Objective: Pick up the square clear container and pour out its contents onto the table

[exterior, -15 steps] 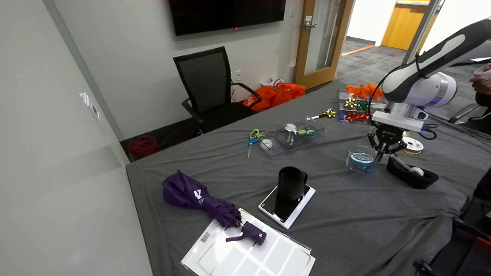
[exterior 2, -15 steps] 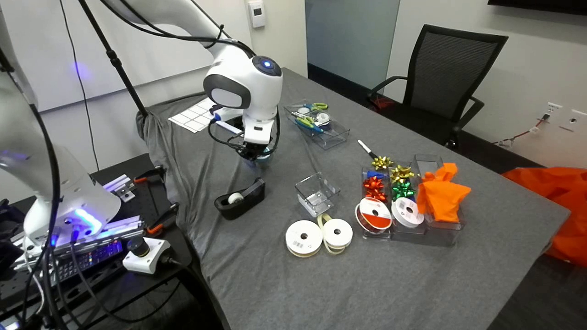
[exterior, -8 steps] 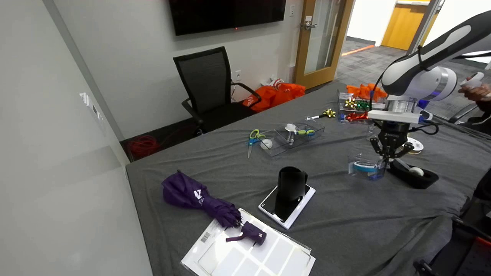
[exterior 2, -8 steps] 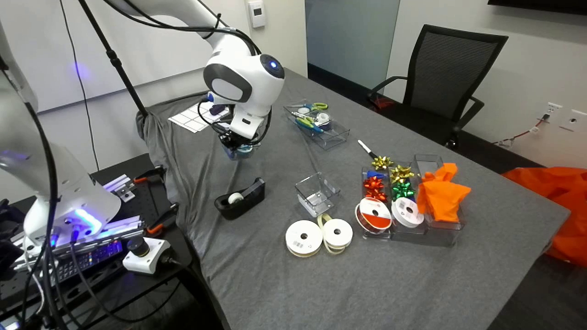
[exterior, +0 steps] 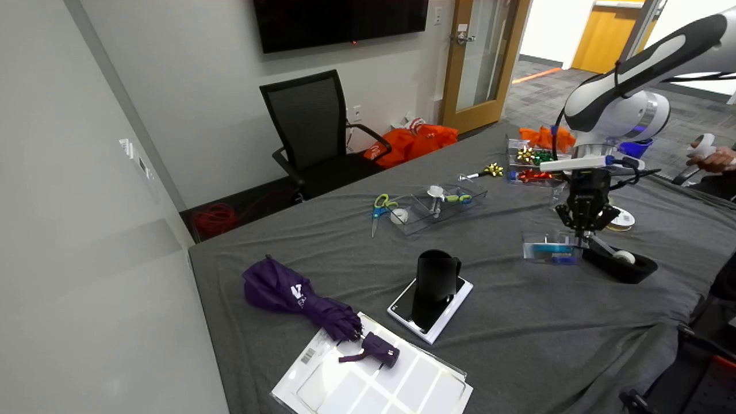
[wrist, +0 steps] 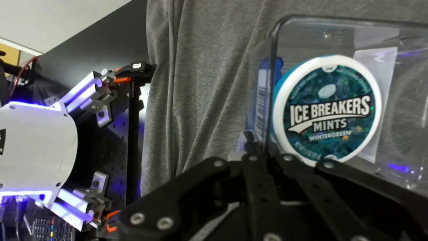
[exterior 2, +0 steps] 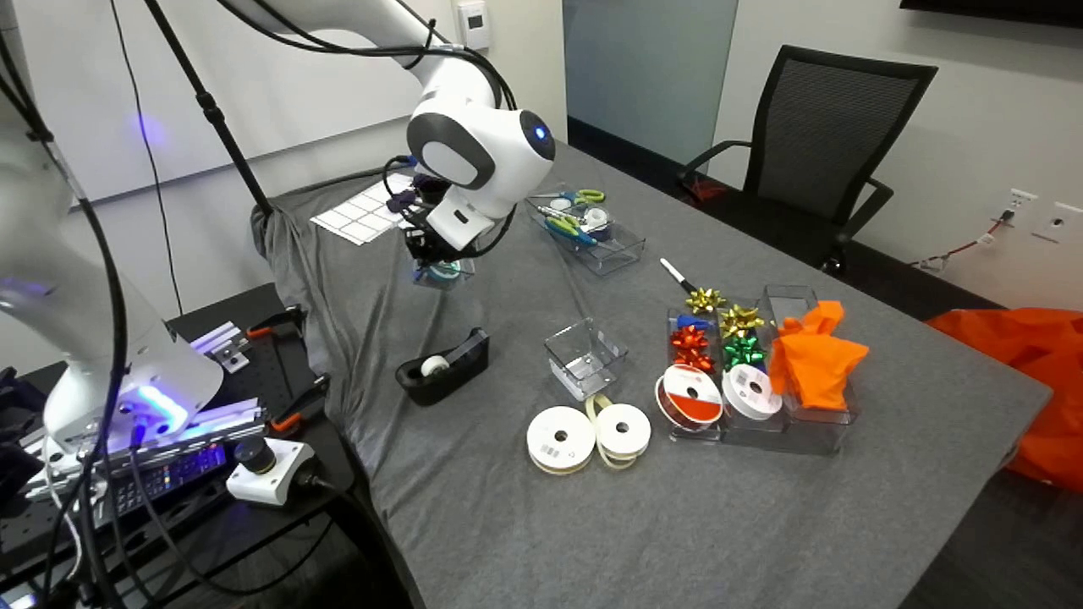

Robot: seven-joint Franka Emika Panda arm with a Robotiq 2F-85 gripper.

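In the wrist view the clear container point(wrist: 408, 110) fills the right of the frame, a mints tin point(wrist: 329, 108) inside; the gripper point(wrist: 265, 152), at bottom centre, has its fingers nearly together, pinching the container's left wall. In an exterior view, the tin shows as a teal band point(exterior: 552, 248), where a second ago its printed top showed.

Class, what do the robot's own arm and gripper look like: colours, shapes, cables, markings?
The rounded white arm has dark grey panels; a dark round cap carries a blue light. Black cables are strapped along it. The gripper is black, with jointed linkages and silver screw heads. Any lettering on either is too small to read.
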